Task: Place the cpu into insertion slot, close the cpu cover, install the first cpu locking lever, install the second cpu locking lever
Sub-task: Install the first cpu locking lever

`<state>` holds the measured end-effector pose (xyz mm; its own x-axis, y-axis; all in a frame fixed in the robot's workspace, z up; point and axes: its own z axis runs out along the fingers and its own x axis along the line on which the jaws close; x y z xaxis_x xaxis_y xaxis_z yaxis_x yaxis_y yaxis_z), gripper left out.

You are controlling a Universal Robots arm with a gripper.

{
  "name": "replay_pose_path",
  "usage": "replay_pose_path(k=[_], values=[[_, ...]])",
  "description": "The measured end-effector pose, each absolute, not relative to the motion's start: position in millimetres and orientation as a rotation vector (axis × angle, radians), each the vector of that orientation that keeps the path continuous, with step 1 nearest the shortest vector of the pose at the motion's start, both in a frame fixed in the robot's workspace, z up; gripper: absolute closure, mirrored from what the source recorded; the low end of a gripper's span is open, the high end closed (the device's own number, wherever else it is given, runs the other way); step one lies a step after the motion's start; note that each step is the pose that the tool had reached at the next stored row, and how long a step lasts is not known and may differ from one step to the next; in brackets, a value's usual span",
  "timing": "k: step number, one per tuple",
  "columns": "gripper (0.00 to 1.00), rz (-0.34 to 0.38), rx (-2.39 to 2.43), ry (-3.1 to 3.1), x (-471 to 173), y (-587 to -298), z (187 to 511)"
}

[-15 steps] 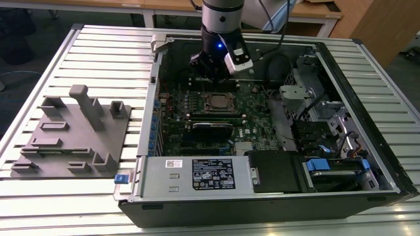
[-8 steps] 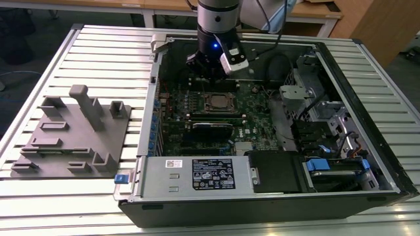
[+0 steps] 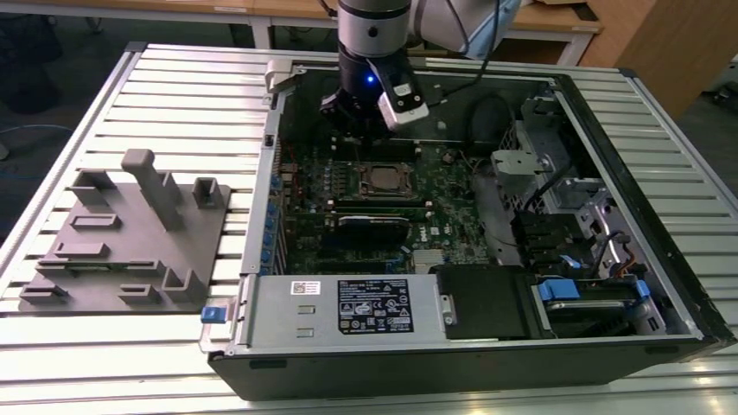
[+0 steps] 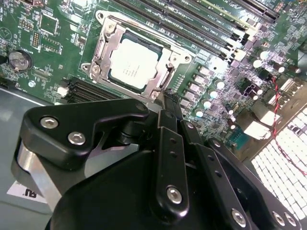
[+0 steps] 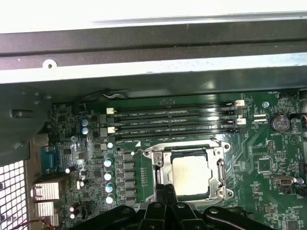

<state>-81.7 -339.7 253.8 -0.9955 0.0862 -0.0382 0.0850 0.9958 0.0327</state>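
The cpu (image 4: 132, 62) lies flat in the insertion slot (image 3: 406, 194) on the green motherboard, its silvery top showing through the window of the cpu cover (image 4: 103, 45). The cover lies down over the chip. In the first wrist view the cpu (image 5: 192, 175) and the cover's metal frame (image 5: 159, 167) sit just beyond my fingertips. A thin metal lever (image 5: 211, 142) runs along the socket's edge nearest the memory slots. My gripper (image 4: 165, 100) hangs just off one edge of the socket, fingers shut together with nothing between them. In the exterior view the gripper (image 3: 355, 130) is over the board behind the socket.
The open computer case (image 3: 600, 130) stands on a slatted metal table. Long black memory slots (image 5: 172, 120) run beside the socket. Cables and a drive cage (image 3: 542, 173) fill the exterior view's right. A grey fixture block (image 3: 127, 233) sits on the table at the exterior view's left.
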Motion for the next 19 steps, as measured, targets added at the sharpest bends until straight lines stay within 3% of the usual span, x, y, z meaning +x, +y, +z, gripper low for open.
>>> replay_pose_path(k=[19], values=[[0.89, 0.048, 0.133, 3.099, -83.4, -339.8, 264.2]])
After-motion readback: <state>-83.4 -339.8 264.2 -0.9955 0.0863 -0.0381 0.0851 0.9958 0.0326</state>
